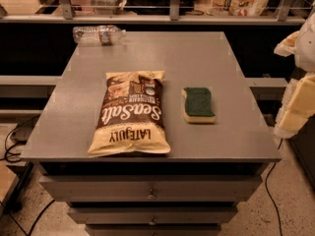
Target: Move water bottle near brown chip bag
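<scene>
bottle at far-left corner, bag mid-table

water bottle point(98, 35) lies on its side at the far-left corner of the grey table point(211, 68), long axis running left-right along the back edge, dark label band round its middle. nothing touching it from what i see.

brown chip bag point(130, 113) lies flat on the tabletop, left of centre, reaching nearly to the near edge. its print reads upside down from my cam: "sea salt" script across the middle, "late july" at the near end. bottle and bag are well apart, w/ bare tabletop between them.

sponge point(198, 104), green face up over a yellow base, sits just right of the bag, not touching it, approx level w/ the bag's middle.

gripper point(296, 107) shows as pale white-and-yellowish shapes at the right edge of my view, off the table's right side and partly cut off by the frame. it's holding nothing i can see, and i can't tell whether it's released or clenched. it's well apart from the bottle, clear across the table.

drawers point(150, 191) stack under the tabletop on the near side. cables point(12, 149) trail on the floor at left.
</scene>
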Tool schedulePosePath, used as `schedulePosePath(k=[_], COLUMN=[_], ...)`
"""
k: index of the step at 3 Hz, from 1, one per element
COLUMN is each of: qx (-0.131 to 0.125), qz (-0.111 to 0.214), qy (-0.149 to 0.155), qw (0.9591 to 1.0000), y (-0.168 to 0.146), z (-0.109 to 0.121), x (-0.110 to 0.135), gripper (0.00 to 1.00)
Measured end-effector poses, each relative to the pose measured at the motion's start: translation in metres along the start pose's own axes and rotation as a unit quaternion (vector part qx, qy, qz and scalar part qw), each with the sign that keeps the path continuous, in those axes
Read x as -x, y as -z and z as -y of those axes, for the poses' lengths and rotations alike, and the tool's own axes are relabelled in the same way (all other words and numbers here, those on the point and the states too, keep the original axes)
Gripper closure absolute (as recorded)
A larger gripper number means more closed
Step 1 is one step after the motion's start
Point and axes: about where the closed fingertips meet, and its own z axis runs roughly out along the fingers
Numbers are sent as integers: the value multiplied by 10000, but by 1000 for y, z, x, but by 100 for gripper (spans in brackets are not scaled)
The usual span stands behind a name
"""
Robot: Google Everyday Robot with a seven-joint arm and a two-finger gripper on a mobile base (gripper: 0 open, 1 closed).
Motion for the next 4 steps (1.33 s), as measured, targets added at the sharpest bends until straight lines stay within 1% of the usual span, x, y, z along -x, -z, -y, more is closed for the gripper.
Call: schedulePosePath(k=[1,2,3,4], qx=[-17,201,513,615], qz=[83,1137,2150,2809], qy=[-12,-242,-476,-679], qw=[10000,9930,9741,9554], y=[1,-3,-10,-16], z=[1,18,42,76], x=[2,29,61,98], gripper=[0,0,0,0])
